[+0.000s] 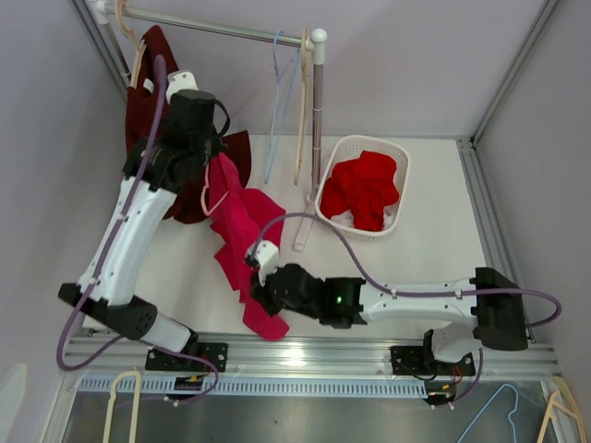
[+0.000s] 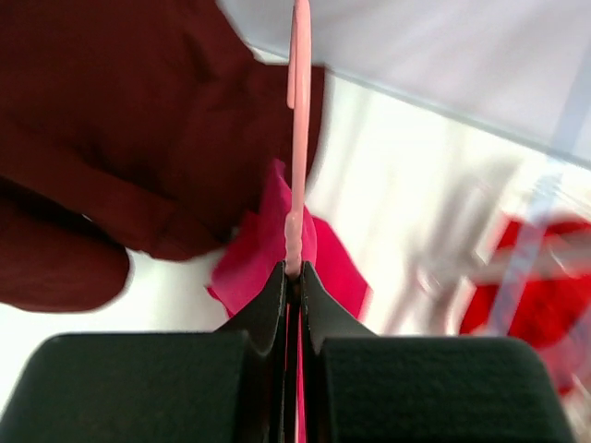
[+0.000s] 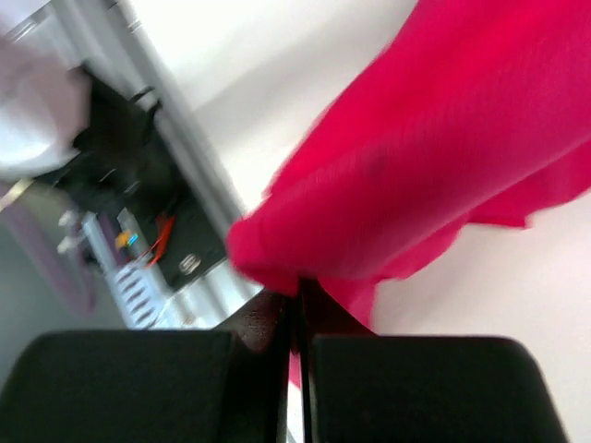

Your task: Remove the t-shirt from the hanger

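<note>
Pinching hanger (image 2: 300,138) in left gripper (image 2: 293,269) as anchor; clamping hem of t-shirt (image 1: 242,221), below hanger, in right gripper (image 3: 297,291), likely for pulling free.

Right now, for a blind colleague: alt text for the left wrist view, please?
The left gripper is shut on a pink hanger, a pink t-shirt bunched just beyond it. A dark maroon garment fills the left, over a white table.

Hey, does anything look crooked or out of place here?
The pink t-shirt hangs askew, stretched diagonally between the left gripper, jaws shut on the pink hanger, and the right gripper at its hem.
</note>
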Robot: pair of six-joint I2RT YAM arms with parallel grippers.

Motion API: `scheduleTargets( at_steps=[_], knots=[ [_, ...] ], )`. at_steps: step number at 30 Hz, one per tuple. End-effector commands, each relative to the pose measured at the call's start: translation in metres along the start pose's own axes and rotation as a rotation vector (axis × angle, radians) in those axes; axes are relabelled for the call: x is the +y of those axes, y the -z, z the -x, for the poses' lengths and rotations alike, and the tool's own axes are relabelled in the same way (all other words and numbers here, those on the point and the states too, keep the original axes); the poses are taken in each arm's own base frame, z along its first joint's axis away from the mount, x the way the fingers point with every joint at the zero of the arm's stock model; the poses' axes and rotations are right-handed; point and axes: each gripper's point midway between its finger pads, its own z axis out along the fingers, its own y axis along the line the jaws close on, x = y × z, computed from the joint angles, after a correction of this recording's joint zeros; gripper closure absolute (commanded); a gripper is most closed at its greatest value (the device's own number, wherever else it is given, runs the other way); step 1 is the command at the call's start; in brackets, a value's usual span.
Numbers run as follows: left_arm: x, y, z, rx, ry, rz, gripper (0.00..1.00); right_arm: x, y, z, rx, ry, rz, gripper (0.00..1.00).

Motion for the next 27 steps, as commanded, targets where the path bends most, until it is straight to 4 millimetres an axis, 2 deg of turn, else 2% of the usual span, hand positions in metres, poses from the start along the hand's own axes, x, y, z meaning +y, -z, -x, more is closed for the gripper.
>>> scheduleTargets(
  at_steps=[1, 2, 3, 5, 6, 7, 8, 9, 10, 11, 12, 14, 15, 16, 17, 18, 19, 21, 24, 27],
  knots=[
    [-0.007, 0.064, 0.006, 0.010, 0.085, -0.283, 0.99, -0.033, -0.010, 0.055, -0.080, -0.057, -0.060, 1.00],
    [0.003, 0.084, 0.008, -0.011, 0.098, -0.321, 0.99, -0.044, -0.017, 0.056, -0.072, -0.066, -0.079, 1.00],
    [0.007, 0.094, 0.005, -0.004, 0.091, -0.342, 0.99, -0.071, -0.022, 0.064, -0.074, -0.099, -0.127, 1.00],
    [0.025, 0.114, 0.007, -0.016, 0.075, -0.333, 0.99, -0.091, -0.036, 0.070, -0.057, -0.136, -0.149, 1.00],
    [0.037, 0.131, 0.015, -0.054, 0.086, -0.341, 0.99, -0.102, -0.041, 0.069, -0.044, -0.148, -0.167, 1.00],
    [0.047, 0.139, 0.019, -0.073, 0.081, -0.327, 0.99, -0.120, -0.047, 0.070, -0.036, -0.170, -0.195, 1.00],
    [0.055, 0.146, 0.018, -0.076, 0.079, -0.318, 0.99, -0.123, -0.063, 0.067, -0.005, -0.177, -0.181, 1.00],
    [0.064, 0.162, 0.028, -0.122, 0.093, -0.334, 0.99, -0.129, -0.070, 0.059, 0.035, -0.173, -0.192, 1.00],
    [0.070, 0.167, 0.031, -0.141, 0.097, -0.324, 0.99, -0.134, -0.078, 0.055, 0.057, -0.166, -0.200, 1.00],
    [0.075, 0.172, 0.034, -0.159, 0.103, -0.321, 0.99, -0.133, -0.086, 0.069, 0.047, -0.154, -0.194, 1.00],
    [0.079, 0.175, 0.036, -0.169, 0.107, -0.316, 0.99, -0.139, -0.104, 0.041, 0.136, -0.139, -0.219, 0.95],
    [0.087, 0.181, 0.040, -0.196, 0.114, -0.304, 0.99, -0.142, -0.122, 0.029, 0.198, -0.114, -0.234, 0.81],
    [0.088, 0.181, 0.040, -0.199, 0.114, -0.297, 0.99, -0.146, -0.137, 0.020, 0.247, -0.109, -0.256, 0.57],
    [0.090, 0.181, 0.040, -0.202, 0.113, -0.291, 0.99, -0.148, -0.144, 0.015, 0.273, -0.105, -0.268, 0.44],
    [0.090, 0.180, 0.040, -0.202, 0.110, -0.284, 0.99, -0.152, -0.150, 0.011, 0.294, -0.110, -0.289, 0.15],
    [0.090, 0.179, 0.039, -0.199, 0.104, -0.282, 0.99, -0.154, -0.153, 0.017, 0.302, -0.113, -0.308, 0.03],
    [0.091, 0.179, 0.040, -0.199, 0.103, -0.280, 0.99, -0.160, -0.163, 0.000, 0.344, -0.112, -0.331, 0.01],
    [0.092, 0.178, 0.040, -0.203, 0.101, -0.271, 0.99, -0.162, -0.170, -0.002, 0.363, -0.122, -0.337, 0.01],
    [0.098, 0.180, 0.042, -0.225, 0.104, -0.255, 0.99, -0.162, -0.185, -0.026, 0.423, -0.136, -0.326, 0.00],
    [0.099, 0.179, 0.042, -0.228, 0.103, -0.247, 0.99, -0.170, -0.189, -0.044, 0.471, -0.137, -0.357, 0.00]
  ],
)
